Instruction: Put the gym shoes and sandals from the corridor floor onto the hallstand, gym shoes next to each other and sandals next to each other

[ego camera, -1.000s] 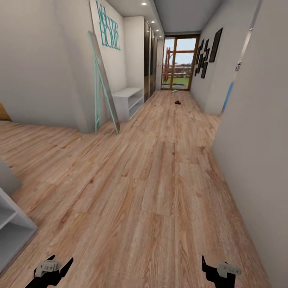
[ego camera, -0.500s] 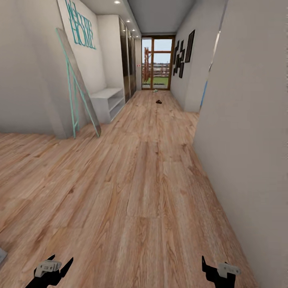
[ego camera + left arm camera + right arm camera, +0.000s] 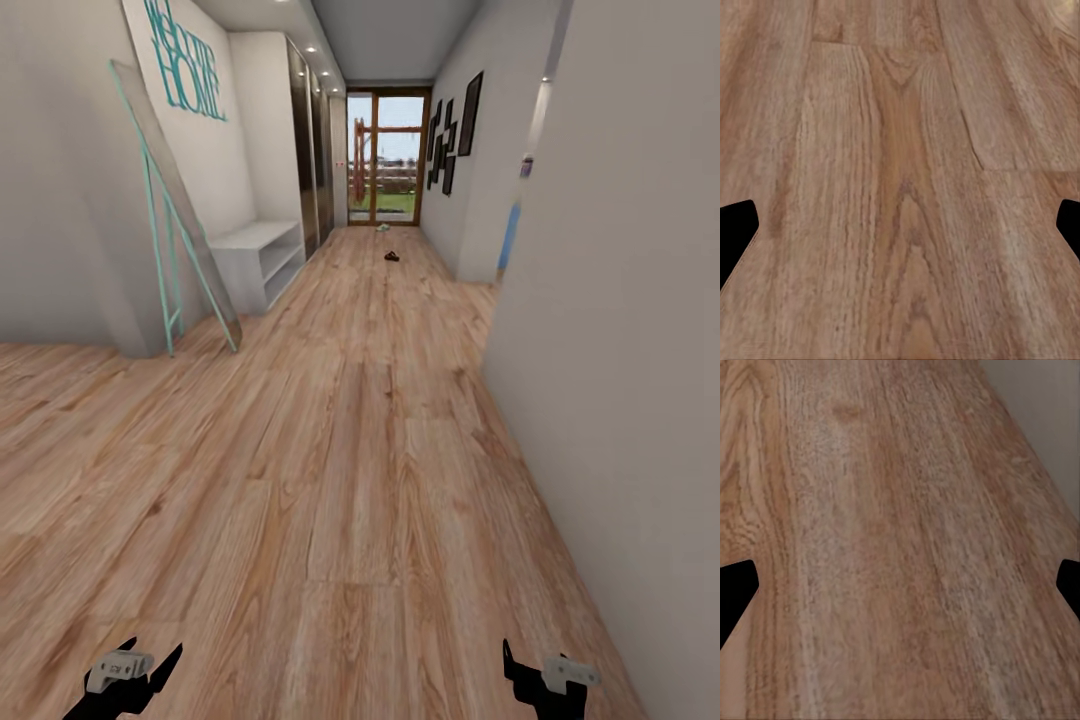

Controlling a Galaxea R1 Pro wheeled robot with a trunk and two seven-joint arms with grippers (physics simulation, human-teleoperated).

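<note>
**Facing down the corridor, both hands empty**

Looking along the corridor floor, a long run of warm brown planks was seen leading to a glazed door at the far end. The hallstand, pale grey with two open shelf slots, was set against the left wall, just beyond a teal-framed mirror leaned on that wall. Far down the floor, near the door, a small dark brown shape, seemingly a sandal, was made out, and beyond it a pale one, perhaps a gym shoe; both were too small to be told surely. The left hand and the right hand were held low over bare planks, fingers spread wide, nothing gripped.
</note>
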